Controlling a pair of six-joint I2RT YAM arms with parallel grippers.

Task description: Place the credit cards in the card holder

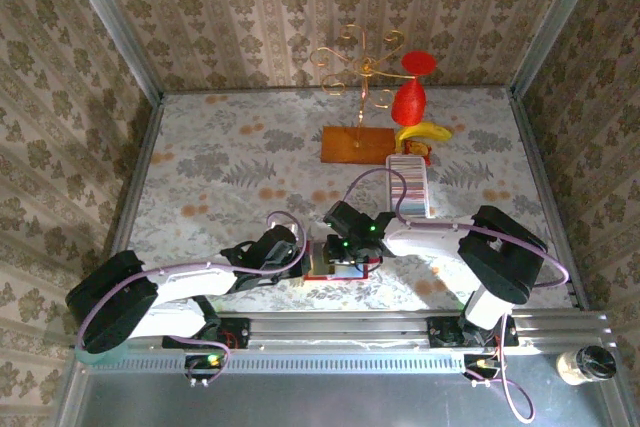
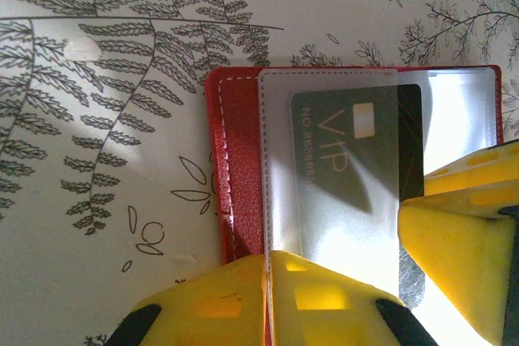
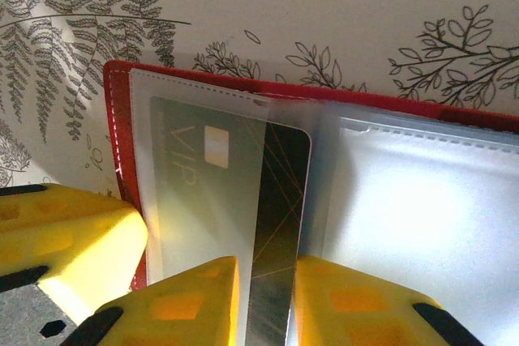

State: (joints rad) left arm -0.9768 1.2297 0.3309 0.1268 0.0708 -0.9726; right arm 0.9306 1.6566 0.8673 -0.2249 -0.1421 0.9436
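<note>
Right pincer (image 3: 266,275) is part open over a dark VIP credit card (image 3: 280,192), its two yellow fingers apart above the card's flat face at the end nearest me. Left pincer (image 2: 269,266) is shut on the left edge of the card holder (image 2: 235,160), clamping the red cover and a clear pocket (image 2: 280,160) together.

The card holder lies open and flat on the fern-patterned counter (image 2: 97,200). Most of the card sits under the milky film of the holder's pocket. A bare dark strip shows on the side toward the holder's fold.

I judge the card light, thin and stiff, with a glossy face that could slip under a loose grip. The pocket film looks soft and floppy, likely to buckle or catch a corner. The holder itself seems light enough to skid on the counter, so clamping its edge is sensible.

More credit cards (image 1: 410,175) stand in a row in a long white tray (image 1: 424,209), well beyond the holder and to its right.
</note>
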